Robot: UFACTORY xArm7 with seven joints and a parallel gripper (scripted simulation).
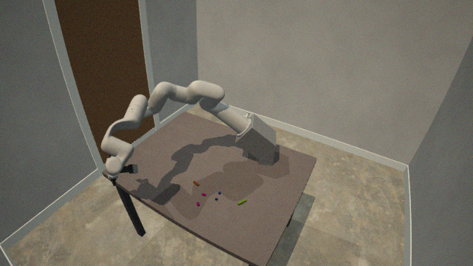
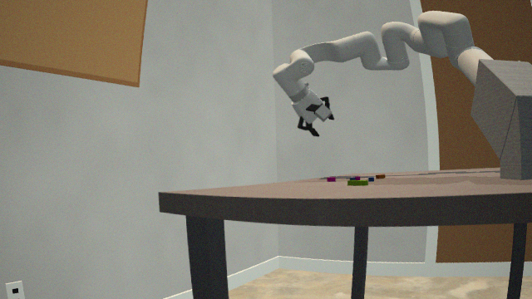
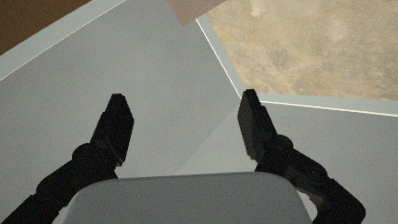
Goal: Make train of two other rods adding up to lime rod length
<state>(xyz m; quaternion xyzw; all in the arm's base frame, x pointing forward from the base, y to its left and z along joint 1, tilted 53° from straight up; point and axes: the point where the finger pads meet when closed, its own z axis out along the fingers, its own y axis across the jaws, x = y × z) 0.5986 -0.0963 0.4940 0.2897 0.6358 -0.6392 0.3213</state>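
Several short rods lie on the brown table, toward its front. The lime rod (image 1: 242, 202) lies at the right of the group. The orange rod (image 1: 196, 182) lies at the back left. Two magenta rods (image 1: 203, 194) (image 1: 198, 203) and two blue rods (image 1: 219, 192) (image 1: 216, 199) lie between them. All are apart from each other. In the exterior view the lime rod (image 2: 357, 182), orange rod (image 2: 380, 176) and a magenta rod (image 2: 331, 179) show low on the table top. My gripper (image 1: 130, 169) (image 2: 317, 120) is open and empty, high above the table's left corner, far from the rods. The wrist view shows its open fingers against wall and floor, with a corner of the table and part of the door also in view.
The arm's grey base block (image 1: 259, 138) stands at the table's back edge and also shows in the exterior view (image 2: 503, 120). The table's edges run close to the rods at the front.
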